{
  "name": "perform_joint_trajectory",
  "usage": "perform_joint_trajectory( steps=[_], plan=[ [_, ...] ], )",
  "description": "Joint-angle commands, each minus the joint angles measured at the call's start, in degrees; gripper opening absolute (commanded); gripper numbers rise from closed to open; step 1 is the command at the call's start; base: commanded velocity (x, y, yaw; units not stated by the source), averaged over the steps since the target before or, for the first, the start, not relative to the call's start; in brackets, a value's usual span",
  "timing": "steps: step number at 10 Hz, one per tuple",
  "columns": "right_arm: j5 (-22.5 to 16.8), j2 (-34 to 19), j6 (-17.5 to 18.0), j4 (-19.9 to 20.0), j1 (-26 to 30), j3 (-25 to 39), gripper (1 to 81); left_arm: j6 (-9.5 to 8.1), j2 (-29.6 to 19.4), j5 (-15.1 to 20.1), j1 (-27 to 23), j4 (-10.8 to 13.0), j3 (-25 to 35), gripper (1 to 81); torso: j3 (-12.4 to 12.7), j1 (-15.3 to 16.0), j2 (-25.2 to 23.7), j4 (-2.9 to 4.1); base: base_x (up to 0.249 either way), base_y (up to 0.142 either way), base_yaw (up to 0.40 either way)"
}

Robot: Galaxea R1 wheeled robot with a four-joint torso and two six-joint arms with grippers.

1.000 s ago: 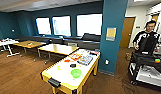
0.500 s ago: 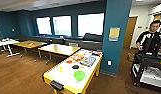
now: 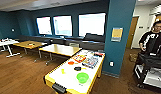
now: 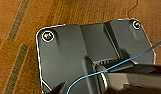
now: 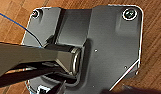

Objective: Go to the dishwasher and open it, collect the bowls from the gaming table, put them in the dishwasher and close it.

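Note:
The gaming table [image 3: 54,81], with a white top and a yellow rim, stands just ahead and slightly right in the head view, its black end slot toward me. A wide lime-green bowl [image 3: 82,77] sits on its near right part. A much smaller yellow bowl [image 3: 62,71] stands near the left rim. The dishwasher is out of view. Both wrist views look down past the robot's dark plate onto the wood floor.
A red item [image 3: 71,63], a black item [image 3: 77,68] and flat colourful boxes [image 3: 91,62] lie on the far half of the table. Wooden tables [image 3: 60,49] stand behind on the left. A teal pillar [image 3: 118,37] rises on the right, with a person [image 3: 153,40] behind a black cart [image 3: 148,72].
The whole head picture has shifted as the camera moves nearer the gaming table, which looks a little larger. The things on it have not moved.

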Motion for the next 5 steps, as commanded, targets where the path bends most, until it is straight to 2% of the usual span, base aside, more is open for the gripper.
perform_joint_trajectory(
  steps=[1,5],
  plan=[
    [-3.2,-0.2,-0.3,-0.5,2.7,0.0,81.1,0.24,-0.3,2.5,-3.0,-0.2,0.0,81.1,0.0,0.0,0.0,0.00,0.102,0.108,0.000],
    [-3.2,-0.2,-0.3,-0.5,2.6,0.0,81.1,0.24,-0.2,2.5,-3.0,-0.1,0.0,81.1,0.0,0.0,0.0,0.00,0.102,0.108,0.000]
  ],
)
